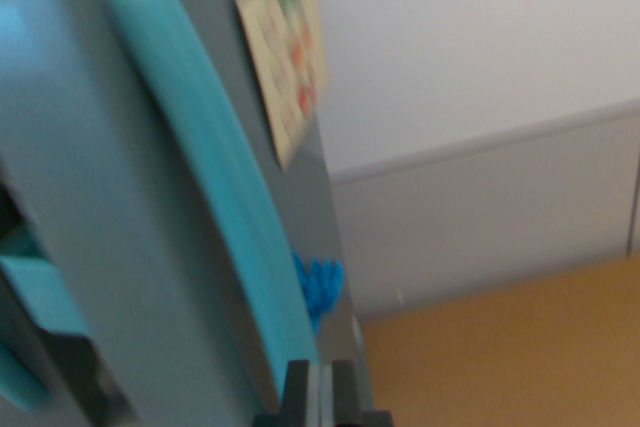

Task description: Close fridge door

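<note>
The fridge door [120, 197] filled the wrist view's left, grey and blurred, its curved teal handle [210, 187] running down toward the gripper [322, 397] at the bottom edge. Whether the gripper's fingers were apart or gripping anything could not be told.

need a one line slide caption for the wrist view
Blurred wrist view: gripper at the bottom edge beside a grey fridge door with a curved teal handle and a paper card.
</note>
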Motion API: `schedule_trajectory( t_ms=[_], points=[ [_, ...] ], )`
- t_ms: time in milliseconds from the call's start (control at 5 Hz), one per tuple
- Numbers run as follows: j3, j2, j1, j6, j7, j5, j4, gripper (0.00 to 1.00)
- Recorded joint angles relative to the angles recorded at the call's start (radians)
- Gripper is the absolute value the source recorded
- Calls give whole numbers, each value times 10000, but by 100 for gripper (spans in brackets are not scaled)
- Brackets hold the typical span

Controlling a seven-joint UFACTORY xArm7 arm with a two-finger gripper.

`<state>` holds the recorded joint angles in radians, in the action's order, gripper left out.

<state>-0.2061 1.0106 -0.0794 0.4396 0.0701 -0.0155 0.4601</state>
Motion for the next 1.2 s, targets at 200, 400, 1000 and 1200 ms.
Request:
schedule_trajectory(
  t_ms=[200, 400, 1000, 1200],
  points=[
    [-55, -767, 0, -2, 0, 0, 204, 100],
    [-55, -767, 0, -2, 0, 0, 204, 100],
    [-55, -2130, 0, -5, 0, 0, 1074, 100],
    [-55, -2130, 0, -5, 0, 0, 1074, 100]
  ],
)
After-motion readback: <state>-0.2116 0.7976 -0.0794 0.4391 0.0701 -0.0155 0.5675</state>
